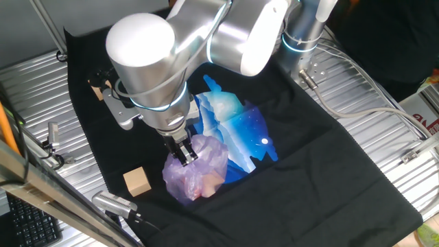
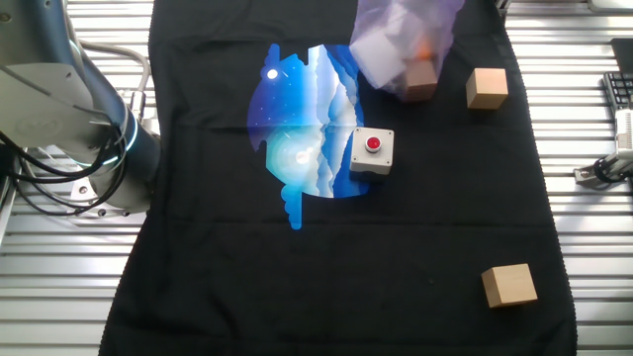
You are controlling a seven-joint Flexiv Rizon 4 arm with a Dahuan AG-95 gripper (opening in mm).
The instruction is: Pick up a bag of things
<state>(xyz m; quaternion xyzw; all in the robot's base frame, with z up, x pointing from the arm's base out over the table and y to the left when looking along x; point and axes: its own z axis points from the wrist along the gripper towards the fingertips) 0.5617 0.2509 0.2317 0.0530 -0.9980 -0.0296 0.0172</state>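
Note:
The bag of things (image 1: 200, 170) is a crinkly pale-purple translucent bag with orange-pink contents, hanging above the black cloth. My gripper (image 1: 184, 154) points straight down, and its dark fingers are shut on the bag's bunched top. In the other fixed view the bag (image 2: 401, 42) shows blurred at the top edge, with an orange patch inside it. The gripper is out of frame there.
A shiny blue-and-white picture (image 2: 302, 129) lies flat on the cloth. A grey box with a red button (image 2: 372, 150) sits on its edge. Wooden cubes (image 2: 487, 87) (image 2: 509, 285) (image 1: 137, 182) stand on the cloth, one (image 2: 421, 81) partly hidden by the bag. The arm's base (image 2: 69, 129) stands at the side.

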